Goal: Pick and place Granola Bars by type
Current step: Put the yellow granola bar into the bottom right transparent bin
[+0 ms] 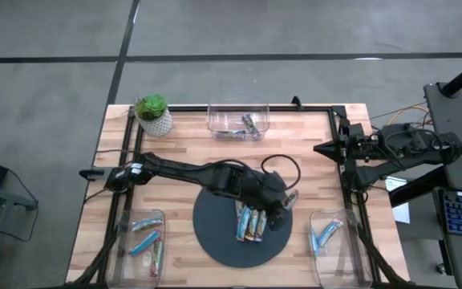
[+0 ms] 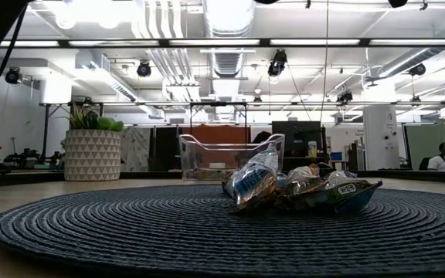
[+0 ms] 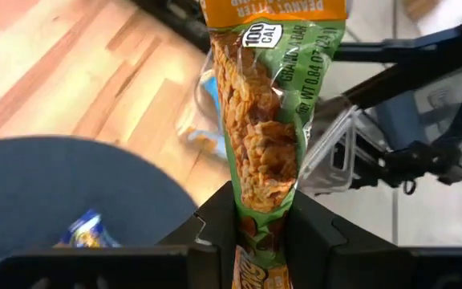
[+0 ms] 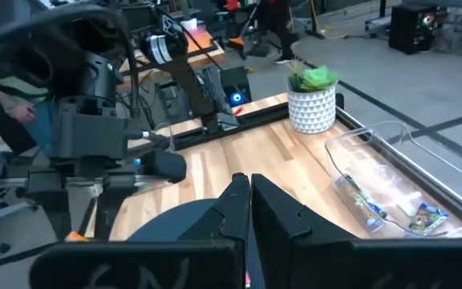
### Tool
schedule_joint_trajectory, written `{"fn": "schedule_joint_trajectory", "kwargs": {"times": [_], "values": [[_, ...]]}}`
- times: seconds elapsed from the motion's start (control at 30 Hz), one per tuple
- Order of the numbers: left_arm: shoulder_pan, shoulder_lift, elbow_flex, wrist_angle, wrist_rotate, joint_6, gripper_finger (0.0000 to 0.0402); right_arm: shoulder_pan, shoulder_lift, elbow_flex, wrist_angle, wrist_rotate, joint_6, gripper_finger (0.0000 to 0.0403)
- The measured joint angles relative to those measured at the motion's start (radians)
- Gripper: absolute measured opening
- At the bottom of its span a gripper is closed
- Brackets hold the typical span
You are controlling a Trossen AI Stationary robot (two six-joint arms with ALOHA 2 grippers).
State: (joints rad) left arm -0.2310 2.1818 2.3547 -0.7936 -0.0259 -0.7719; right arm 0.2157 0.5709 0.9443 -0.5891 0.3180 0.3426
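Note:
Several granola bars point(image 1: 249, 223) lie in a heap on the dark round mat point(image 1: 215, 233); the low view shows the heap point(image 2: 300, 189) resting on the mat. My left gripper point(image 1: 285, 205) hovers over the mat's right part, shut on a green and orange granola bar point(image 3: 263, 120). At the table's right edge, my right gripper point(image 1: 321, 149) is drawn back with its fingers shut point(image 4: 249, 189) on nothing. My left gripper pinches the green and orange bar near one end point(image 3: 261, 229) between its two fingers point(image 3: 307, 229). The fingers slant down toward the table's right side and lie along the bar. Most of the bar sticks out past the fingertips, lifted clear of the mat.
Clear bins stand at far centre point(image 1: 237, 120), near left point(image 1: 143, 241) and near right point(image 1: 331, 237), each with a few bars inside. A potted plant point(image 1: 152, 114) stands at the far left corner. A dark frame rail point(image 1: 343, 185) runs along the table's edges.

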Motion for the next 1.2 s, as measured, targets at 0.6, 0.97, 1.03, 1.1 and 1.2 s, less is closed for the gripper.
{"fn": "schedule_joint_trajectory", "kwargs": {"times": [0.6, 0.97, 1.03, 1.1, 1.2], "values": [[0.025, 0.005, -0.004, 0.223, 0.124, 0.014, 0.0067, 0.000, 0.000, 0.000, -0.020, 0.003, -0.006, 0.0008], [0.042, 0.015, -0.155, 0.533, 0.216, -0.090, 0.0067, -0.001, 0.000, 0.000, -0.037, 0.048, -0.006, 0.0008], [0.042, 0.016, -0.191, 0.611, 0.240, -0.129, 0.0067, -0.001, 0.000, 0.000, -0.037, 0.052, -0.006, 0.0008], [0.042, 0.016, -0.234, 0.697, 0.249, -0.159, 0.0067, -0.001, 0.000, 0.000, -0.037, 0.052, -0.006, 0.0008], [0.043, 0.016, -0.298, 0.806, 0.261, -0.207, 0.0067, 0.000, 0.000, 0.000, -0.037, 0.052, -0.006, 0.0008]]}}
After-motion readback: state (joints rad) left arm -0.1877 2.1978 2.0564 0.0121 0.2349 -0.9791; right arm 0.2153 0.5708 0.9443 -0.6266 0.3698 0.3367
